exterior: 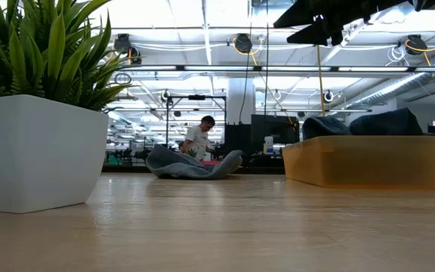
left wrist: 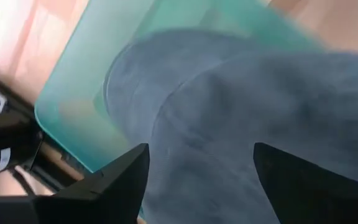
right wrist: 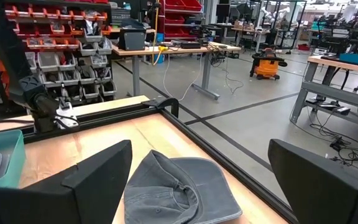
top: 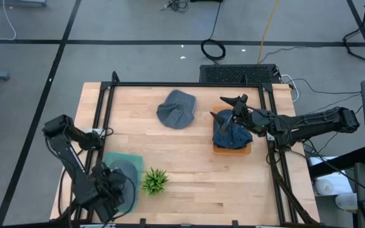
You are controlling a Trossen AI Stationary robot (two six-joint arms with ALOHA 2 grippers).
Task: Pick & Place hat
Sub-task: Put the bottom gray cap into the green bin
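Note:
A grey hat (top: 176,109) lies crumpled on the wooden table toward the far edge; the low view shows the grey hat (exterior: 191,164) and the right wrist view the grey hat (right wrist: 179,186). A dark blue hat (top: 233,136) rests in an orange tray (top: 233,149). A grey-blue hat (left wrist: 241,106) lies in a teal tray (left wrist: 73,93). My right gripper (top: 225,109) is open, raised above the orange tray's far left side, facing the grey hat. My left gripper (left wrist: 201,149) is open, close over the hat in the teal tray (top: 114,158).
A small green plant (top: 155,180) in a white pot (exterior: 40,147) stands just right of the teal tray near the near edge. A black frame (top: 189,84) runs around the table. Bare wood lies between the trays. A person (exterior: 198,140) is far off in the room.

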